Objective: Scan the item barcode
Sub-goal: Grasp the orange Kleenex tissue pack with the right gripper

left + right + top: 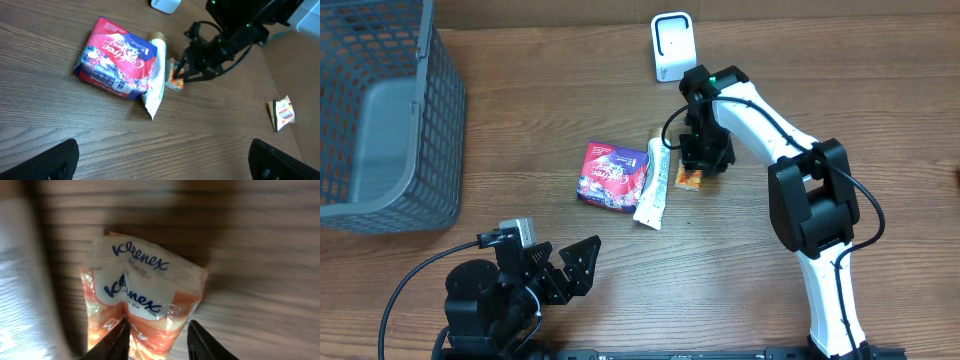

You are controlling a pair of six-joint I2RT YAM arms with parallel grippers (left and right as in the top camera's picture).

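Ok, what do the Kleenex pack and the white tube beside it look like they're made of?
Kleenex pack: thin glossy plastic film, probably; it crinkles and catches highlights. White tube: looks like soft plastic, smooth and slightly shiny, with a flattened crimped end; its gold-toned cap could be metal or plastic.

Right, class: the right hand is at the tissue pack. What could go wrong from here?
The right hand has one finger over the tissue pack and the other beside its edge, so the soft wrapper may slip out when lifted.
The white tube lies close beside the pack, so it could get knocked or dragged.
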